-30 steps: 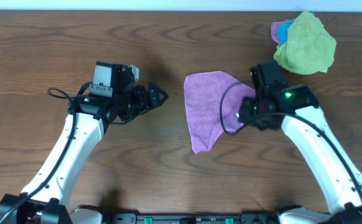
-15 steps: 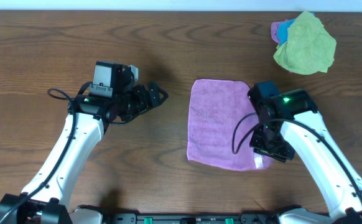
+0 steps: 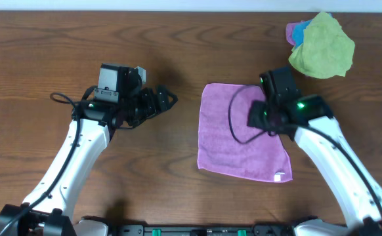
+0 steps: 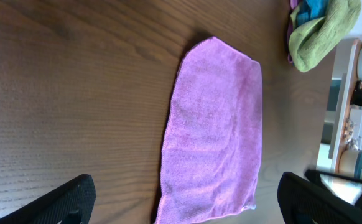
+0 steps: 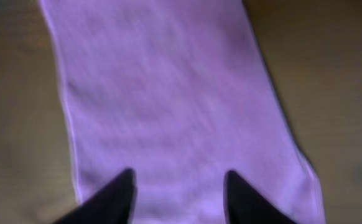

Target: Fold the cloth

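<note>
The purple-magenta cloth (image 3: 233, 141) lies spread flat on the wooden table, its small white tag (image 3: 279, 176) at the near right corner. It also shows in the left wrist view (image 4: 212, 130) and fills the right wrist view (image 5: 175, 99). My right gripper (image 3: 255, 117) is open and empty above the cloth's right half; its fingertips (image 5: 178, 186) are spread over the fabric. My left gripper (image 3: 168, 100) is open and empty, to the left of the cloth and apart from it; in its own view the two fingers (image 4: 187, 208) stand wide apart.
A yellow-green cloth (image 3: 322, 46) lies bunched at the far right, over a blue cloth (image 3: 300, 30) and a bit of purple fabric. The same pile shows in the left wrist view (image 4: 321, 31). Bare wooden table (image 3: 145, 164) surrounds the cloth.
My right gripper pulled the cloth's corner toward the near right, spread it flat, let go and moved back up over the cloth's right half. The left arm has not moved.
</note>
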`<action>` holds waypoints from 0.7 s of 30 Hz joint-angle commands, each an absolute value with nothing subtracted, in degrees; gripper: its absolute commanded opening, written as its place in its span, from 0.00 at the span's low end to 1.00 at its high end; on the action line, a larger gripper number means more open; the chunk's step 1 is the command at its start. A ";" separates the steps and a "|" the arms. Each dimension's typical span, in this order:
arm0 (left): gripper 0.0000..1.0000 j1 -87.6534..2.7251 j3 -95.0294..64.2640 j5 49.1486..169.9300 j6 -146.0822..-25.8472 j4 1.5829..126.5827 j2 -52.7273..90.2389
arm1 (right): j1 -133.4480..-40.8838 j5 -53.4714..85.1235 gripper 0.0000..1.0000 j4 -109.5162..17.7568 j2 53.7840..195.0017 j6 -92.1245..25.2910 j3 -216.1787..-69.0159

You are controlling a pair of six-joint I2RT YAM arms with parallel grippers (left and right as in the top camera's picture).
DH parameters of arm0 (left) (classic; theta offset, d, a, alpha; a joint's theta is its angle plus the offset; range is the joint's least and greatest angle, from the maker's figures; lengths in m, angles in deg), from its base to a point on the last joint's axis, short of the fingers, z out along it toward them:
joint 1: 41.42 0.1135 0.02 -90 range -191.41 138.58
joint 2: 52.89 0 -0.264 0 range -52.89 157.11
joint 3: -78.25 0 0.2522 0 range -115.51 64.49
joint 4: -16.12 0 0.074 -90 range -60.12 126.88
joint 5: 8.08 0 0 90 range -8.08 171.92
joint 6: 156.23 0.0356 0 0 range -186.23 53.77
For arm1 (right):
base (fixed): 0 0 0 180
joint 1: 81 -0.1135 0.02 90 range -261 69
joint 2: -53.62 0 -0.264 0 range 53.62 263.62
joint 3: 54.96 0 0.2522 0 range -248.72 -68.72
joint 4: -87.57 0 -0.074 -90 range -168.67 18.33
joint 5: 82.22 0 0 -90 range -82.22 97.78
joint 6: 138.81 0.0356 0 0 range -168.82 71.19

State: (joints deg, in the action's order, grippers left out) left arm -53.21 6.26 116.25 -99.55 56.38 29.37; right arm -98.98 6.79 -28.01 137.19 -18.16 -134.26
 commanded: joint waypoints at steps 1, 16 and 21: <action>0.95 -53.34 5.18 116.53 -100.12 56.20 29.50 | -99.72 9.78 0.25 -33.21 143.79 -22.60 -134.11; 0.95 -53.34 5.18 119.48 -100.07 56.25 29.50 | -99.92 21.67 0.01 -58.11 163.35 -22.73 -134.24; 0.95 -53.34 5.18 119.48 -100.07 56.77 29.50 | -101.17 21.52 0.01 -62.65 165.28 -22.73 -134.30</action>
State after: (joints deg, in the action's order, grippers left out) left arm -53.21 6.26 118.46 -99.90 56.49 29.37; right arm -99.74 20.75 -61.58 163.90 -22.34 -134.22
